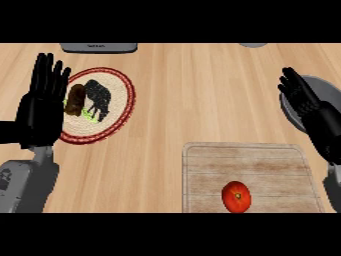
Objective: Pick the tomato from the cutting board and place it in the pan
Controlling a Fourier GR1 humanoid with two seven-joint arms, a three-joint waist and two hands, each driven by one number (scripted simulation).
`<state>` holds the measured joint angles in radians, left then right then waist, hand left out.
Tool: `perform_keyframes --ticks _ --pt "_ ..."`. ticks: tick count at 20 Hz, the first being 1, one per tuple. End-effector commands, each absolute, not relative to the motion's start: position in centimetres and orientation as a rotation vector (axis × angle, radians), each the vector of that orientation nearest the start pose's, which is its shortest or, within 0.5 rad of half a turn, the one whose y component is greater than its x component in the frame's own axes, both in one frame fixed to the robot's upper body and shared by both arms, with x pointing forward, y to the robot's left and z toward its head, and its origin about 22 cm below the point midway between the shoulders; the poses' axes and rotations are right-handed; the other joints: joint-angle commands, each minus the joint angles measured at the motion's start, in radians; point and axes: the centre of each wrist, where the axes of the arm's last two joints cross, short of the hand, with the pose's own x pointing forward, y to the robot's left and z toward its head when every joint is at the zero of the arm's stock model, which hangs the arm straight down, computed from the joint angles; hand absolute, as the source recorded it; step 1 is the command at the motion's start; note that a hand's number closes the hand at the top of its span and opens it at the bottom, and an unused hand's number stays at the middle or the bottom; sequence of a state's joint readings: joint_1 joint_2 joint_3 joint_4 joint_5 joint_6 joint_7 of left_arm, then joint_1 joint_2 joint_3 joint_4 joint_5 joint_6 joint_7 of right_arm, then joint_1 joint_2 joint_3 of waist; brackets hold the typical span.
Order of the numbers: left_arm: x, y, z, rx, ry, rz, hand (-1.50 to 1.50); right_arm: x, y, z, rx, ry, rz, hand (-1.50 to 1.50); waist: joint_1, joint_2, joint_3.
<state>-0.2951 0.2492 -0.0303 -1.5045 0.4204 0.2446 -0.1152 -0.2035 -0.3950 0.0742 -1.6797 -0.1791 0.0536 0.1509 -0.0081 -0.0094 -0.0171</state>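
Sitting untouched on the cutting board (247, 170): tomato (236, 196).

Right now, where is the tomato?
In the head view, the tomato lies on the cutting board, lower right, near its front edge, below the right robot hand.
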Motion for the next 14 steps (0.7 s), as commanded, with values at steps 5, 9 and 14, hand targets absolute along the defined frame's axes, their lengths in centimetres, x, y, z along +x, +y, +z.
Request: perform_keyframes --ticks 5,9,14 --pt "29.1 22.3 3.1 -0.155 -1.529 -0.036 0.00 26.9 -18.0 13.2 0.203 -1.822 1.052 1.50 0.055 0.013 0.016" --pt "26.7 21.4 -0.4 -0.224 -1.367 -0.080 0.00 26.5 -18.0 15.4 -0.189 -2.048 1.349 -1.50 0.039 0.008 0.017" --pt "26.3 20.8 0.6 -0.212 -1.354 -0.088 0.00 24.7 -18.5 9.3 -0.027 -2.260 1.274 -1.50 0.011 0.009 0.019"
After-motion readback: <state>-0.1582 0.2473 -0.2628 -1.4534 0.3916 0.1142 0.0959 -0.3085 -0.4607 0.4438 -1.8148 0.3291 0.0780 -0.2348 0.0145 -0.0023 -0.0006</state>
